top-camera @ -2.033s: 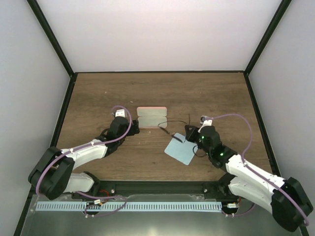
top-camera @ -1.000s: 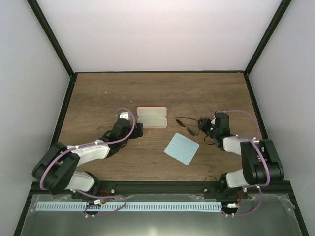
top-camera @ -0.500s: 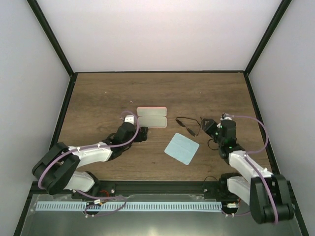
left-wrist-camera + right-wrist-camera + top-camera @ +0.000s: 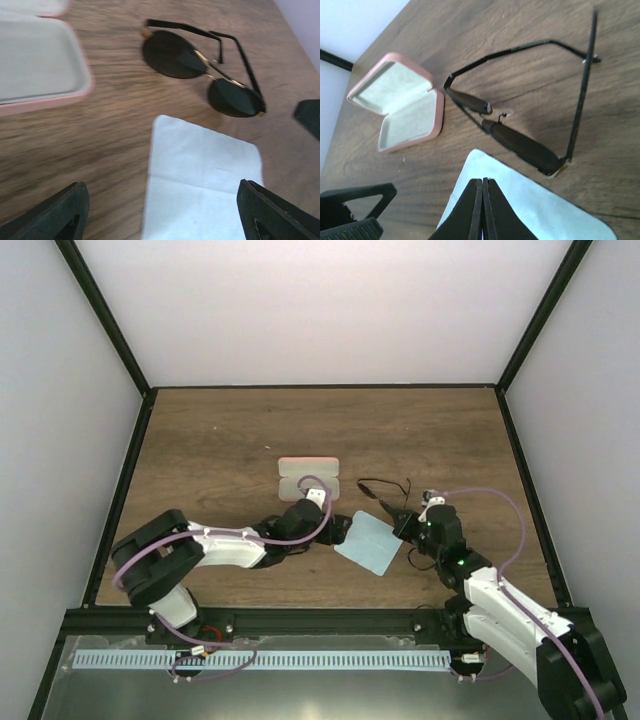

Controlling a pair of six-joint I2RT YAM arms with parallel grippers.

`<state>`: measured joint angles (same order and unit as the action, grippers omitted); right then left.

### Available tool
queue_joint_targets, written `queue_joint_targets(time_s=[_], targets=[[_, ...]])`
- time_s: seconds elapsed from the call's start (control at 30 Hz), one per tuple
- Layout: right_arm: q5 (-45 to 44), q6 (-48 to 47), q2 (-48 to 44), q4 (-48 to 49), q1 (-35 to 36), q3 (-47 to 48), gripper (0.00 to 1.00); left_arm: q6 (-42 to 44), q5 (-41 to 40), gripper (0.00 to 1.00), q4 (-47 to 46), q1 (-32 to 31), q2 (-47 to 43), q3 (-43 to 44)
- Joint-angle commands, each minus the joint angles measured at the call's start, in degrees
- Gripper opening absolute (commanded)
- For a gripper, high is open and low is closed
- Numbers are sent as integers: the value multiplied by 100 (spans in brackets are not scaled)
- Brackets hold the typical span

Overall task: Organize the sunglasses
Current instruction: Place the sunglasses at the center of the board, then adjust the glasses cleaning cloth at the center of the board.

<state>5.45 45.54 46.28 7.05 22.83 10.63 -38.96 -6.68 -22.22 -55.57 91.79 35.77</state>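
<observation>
The sunglasses (image 4: pixel 520 142) lie unfolded on the table (image 4: pixel 110 130) beside the blue cloth (image 4: pixel 210 165), near the wide-spread left gripper (image 4: pixel 161 184) and the empty, pinched-together right gripper (image 4: pixel 483 182); the left wrist view crops the blurred pink case (image 4: pixel 35 60).

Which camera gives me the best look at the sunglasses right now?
Right wrist: the sunglasses fill much of the picture, sharp, with both temple arms unfolded. Left wrist shows both lenses face-on, slightly blurred. Top external shows them only as a small thin outline.
</observation>
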Motion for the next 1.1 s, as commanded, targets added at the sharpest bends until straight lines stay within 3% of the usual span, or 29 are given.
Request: queue_joint_targets(time_s=[0.0,0.77,1.07], targets=[[-247,-118,135,-124,411,-14,1,-77,661,83,-400,-138,445,306],[-21,-148,1468,791,683,-347,8,-393,1493,83,-776,-433,1132,546],[-312,74,1247,549,1005,-471,9,-319,1415,84,-770,-362,1461,571]])
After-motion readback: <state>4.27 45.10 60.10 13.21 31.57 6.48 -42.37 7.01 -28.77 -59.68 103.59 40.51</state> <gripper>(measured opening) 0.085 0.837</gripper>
